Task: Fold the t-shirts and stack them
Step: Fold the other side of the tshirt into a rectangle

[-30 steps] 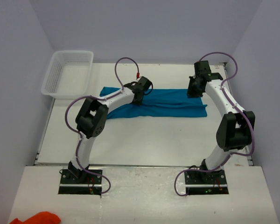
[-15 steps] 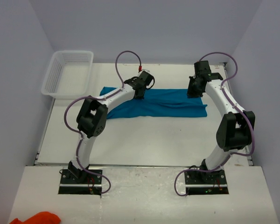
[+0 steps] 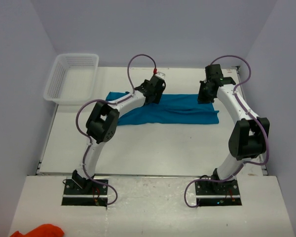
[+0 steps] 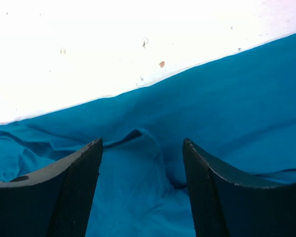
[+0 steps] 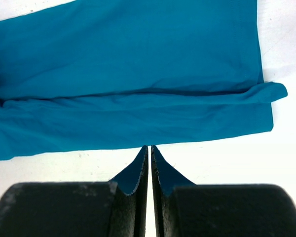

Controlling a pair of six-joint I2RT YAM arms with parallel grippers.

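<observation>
- We see one teal-blue t-shirt (image 3: 180, 109) of thin, soft cloth. It lies as a long band running left to right on the far half of the tabletop (image 3: 153, 148).
- In the right wrist view the t-shirt (image 5: 128, 74) lies mostly flat, with one long crease along its length and a small flap rolled out at one corner.
- In the left wrist view the t-shirt (image 4: 227, 113) is looser, with shallow wrinkles and a small raised hump of cloth.
- The left tool (image 3: 157, 90) is over the far edge of the t-shirt, left of its middle.
- Its own camera shows the left tool (image 4: 142, 148) with its dark fingers wide apart and the hump of cloth between them. They hold nothing, and we cannot tell whether the tips touch the cloth.
- The right tool (image 3: 206, 95) is at the far edge of the t-shirt near its right end.
- Its camera shows the right tool (image 5: 149, 153) with its fingers pressed together. They hold nothing, and the shirt's edge lies flat beyond the tips.
- A white plastic mesh basket (image 3: 71, 76), rectangular with sloping walls, stands at the far left corner, just apart from the left end of the t-shirt.
- The tabletop is matte white, with a few small brown specks (image 4: 161, 64) beside the shirt's edge.
- The walls (image 3: 153, 34) around it are plain pale grey.
- Purple cables (image 3: 138, 61) loop along both arms.
- An orange cloth (image 3: 39, 230) lies at the near left edge of the top view.
</observation>
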